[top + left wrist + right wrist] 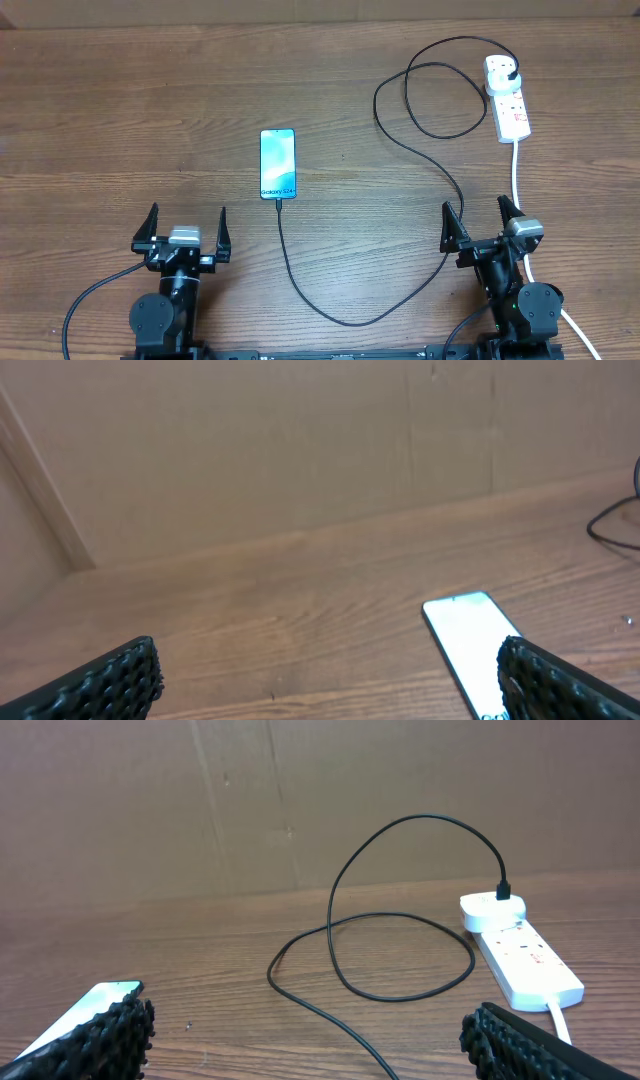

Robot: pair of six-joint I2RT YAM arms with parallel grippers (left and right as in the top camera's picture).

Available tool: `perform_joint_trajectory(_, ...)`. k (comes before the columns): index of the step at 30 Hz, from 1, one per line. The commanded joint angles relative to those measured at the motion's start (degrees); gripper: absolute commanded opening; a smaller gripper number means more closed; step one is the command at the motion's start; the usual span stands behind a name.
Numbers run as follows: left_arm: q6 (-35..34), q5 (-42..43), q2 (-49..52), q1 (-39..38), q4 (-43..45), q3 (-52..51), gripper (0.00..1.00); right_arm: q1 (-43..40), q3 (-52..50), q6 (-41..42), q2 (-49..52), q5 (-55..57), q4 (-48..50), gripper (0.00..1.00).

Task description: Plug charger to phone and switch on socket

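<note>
The phone [278,163] lies flat mid-table with its blue-cyan screen up; it also shows in the left wrist view [468,640] and the right wrist view [88,1005]. The black charger cable [330,312] runs from the phone's near end, loops right and back to a black plug [512,74] seated in the white socket strip [508,100], also seen in the right wrist view [520,952]. My left gripper [187,232] is open and empty, near the front edge left of the phone. My right gripper [483,222] is open and empty, in front of the socket.
The socket's thick white cord [517,175] runs down the table toward my right arm. A cardboard wall [300,800] stands along the back of the wooden table [120,120].
</note>
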Motion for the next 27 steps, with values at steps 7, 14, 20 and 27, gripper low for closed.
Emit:
perform_joint_trajectory(7,0.85,0.61,-0.81,0.37,-1.31,-1.92,1.00,0.33,-0.61,0.17,-0.57,-0.24,0.26,1.00)
perform_joint_trajectory(14,0.85,0.57,-0.72,0.37,-1.31,-1.92,1.00,0.33,-0.61,0.17,-0.57,-0.22,0.28,1.00)
perform_joint_trajectory(20,0.85,0.61,-0.72,0.37,-1.31,-1.92,1.00,0.33,-0.61,0.17,-0.57,-0.22,0.26,1.00)
perform_joint_trajectory(27,0.85,0.61,-0.72,0.37,-1.31,-1.92,1.00,0.33,-0.61,0.17,-0.57,-0.24,0.28,1.00)
